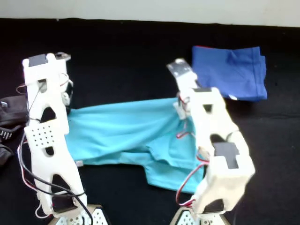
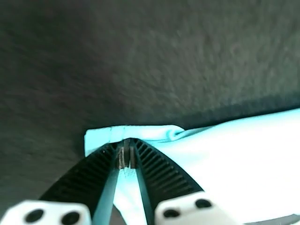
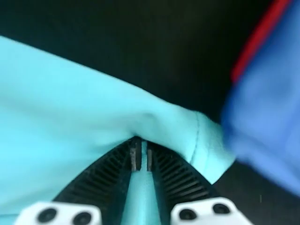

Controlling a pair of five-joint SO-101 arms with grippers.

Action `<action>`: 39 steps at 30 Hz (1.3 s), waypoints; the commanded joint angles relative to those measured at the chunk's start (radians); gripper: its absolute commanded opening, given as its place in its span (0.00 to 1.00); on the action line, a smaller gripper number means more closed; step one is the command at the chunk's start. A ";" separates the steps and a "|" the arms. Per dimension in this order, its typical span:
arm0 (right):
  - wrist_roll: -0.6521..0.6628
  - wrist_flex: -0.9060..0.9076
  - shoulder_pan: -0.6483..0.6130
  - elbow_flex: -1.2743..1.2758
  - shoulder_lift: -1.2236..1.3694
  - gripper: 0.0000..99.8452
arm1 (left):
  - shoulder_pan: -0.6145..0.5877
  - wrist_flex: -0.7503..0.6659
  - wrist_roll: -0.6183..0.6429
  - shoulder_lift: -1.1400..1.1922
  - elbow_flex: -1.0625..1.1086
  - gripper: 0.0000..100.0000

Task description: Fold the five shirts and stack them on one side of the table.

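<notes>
Crosswise, turquoise shirt [image 1: 122, 131] (long axis left to right), an edge in each arm's closed jaws.

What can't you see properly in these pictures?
- High view: the right arm covers part of the turquoise shirt, hiding its fold there.
- Right wrist view: the blue shirt is blurred and cut off by the edge; the red strip beside it cannot be identified.
- Left wrist view: the jaws cover the shirt corner they pinch.

On the black table [image 1: 122, 42]: turquoise shirt [image 1: 122, 136] rumpled across the middle, blue shirt [image 1: 232, 70] folded at far right (red edge [image 1: 199, 47] along one side), dark things [image 1: 7, 124] at left edge
</notes>
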 commanded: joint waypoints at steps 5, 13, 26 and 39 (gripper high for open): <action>-0.014 0.254 -0.044 -0.314 0.051 0.04 | -0.041 0.054 0.006 0.107 -0.374 0.01; -0.064 0.346 -0.047 -0.229 -0.216 0.04 | -0.004 0.057 0.011 -0.275 0.008 0.01; -0.063 0.236 -0.189 0.409 -0.642 0.04 | 0.093 -0.361 0.009 -0.951 1.171 0.01; 0.021 0.179 -0.262 0.730 -0.657 0.04 | 0.088 -0.744 0.011 -1.035 1.658 0.01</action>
